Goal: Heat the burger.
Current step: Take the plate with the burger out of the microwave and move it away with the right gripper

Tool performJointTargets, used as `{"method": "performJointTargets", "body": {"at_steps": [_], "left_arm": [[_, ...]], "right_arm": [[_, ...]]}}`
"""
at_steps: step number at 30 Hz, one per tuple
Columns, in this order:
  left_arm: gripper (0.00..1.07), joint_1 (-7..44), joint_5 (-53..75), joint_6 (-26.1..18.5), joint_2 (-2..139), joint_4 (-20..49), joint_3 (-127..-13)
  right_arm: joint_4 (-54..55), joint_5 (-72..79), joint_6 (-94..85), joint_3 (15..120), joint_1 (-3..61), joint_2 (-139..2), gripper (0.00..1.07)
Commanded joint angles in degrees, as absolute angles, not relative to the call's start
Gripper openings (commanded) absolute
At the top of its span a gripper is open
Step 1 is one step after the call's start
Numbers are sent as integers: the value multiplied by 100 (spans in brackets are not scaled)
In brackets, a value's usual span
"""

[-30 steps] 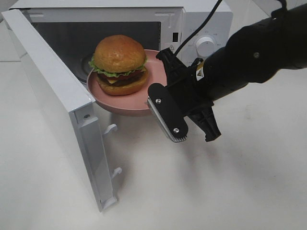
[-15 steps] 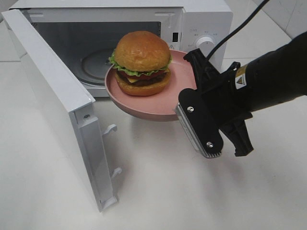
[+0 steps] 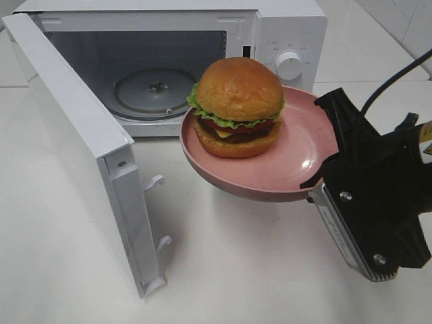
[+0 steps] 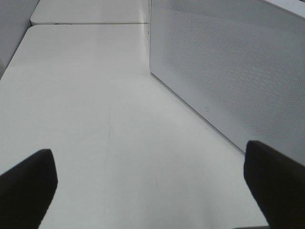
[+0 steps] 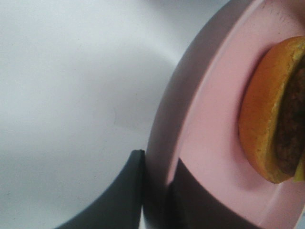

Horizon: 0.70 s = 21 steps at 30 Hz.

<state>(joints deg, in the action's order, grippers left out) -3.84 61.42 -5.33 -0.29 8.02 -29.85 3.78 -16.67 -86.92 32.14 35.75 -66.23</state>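
Note:
The burger (image 3: 236, 108), with a golden bun, green lettuce, cheese and a dark patty, sits on a round pink plate (image 3: 290, 169). My right gripper (image 3: 322, 169) is shut on the plate's right rim and holds it in the air, in front of the microwave's (image 3: 283, 27) open cavity and to its right. In the right wrist view the fingers (image 5: 128, 195) pinch the plate's rim (image 5: 164, 138), one on each side, with the burger (image 5: 271, 114) beyond. My left gripper (image 4: 152, 191) is open and empty above the table, beside a white perforated panel (image 4: 228, 71).
The microwave door (image 3: 74, 128) stands wide open to the left, with its latch hooks facing the table. A glass turntable (image 3: 155, 88) lies bare inside the cavity. The control knob (image 3: 291, 65) is just behind the plate. The table (image 3: 236, 270) is white.
The right gripper has carried the plate and burger rightward and toward the front. They were at the mouth of the cavity and are now outside it. The left gripper has not changed.

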Motion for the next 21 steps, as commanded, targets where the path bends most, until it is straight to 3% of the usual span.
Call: {"method": "performJointTargets", "body": {"at_steps": [1,21], "left_arm": [[100,-395,6159,-504,-52,848,-2962],[100,-395,6159,-504,-52,848,-2962]], "right_arm": [[315,-1450,-8480,3186,3552,-6308,0],[-900,-2659,-6910,2830,3552,-4824,0]]}}
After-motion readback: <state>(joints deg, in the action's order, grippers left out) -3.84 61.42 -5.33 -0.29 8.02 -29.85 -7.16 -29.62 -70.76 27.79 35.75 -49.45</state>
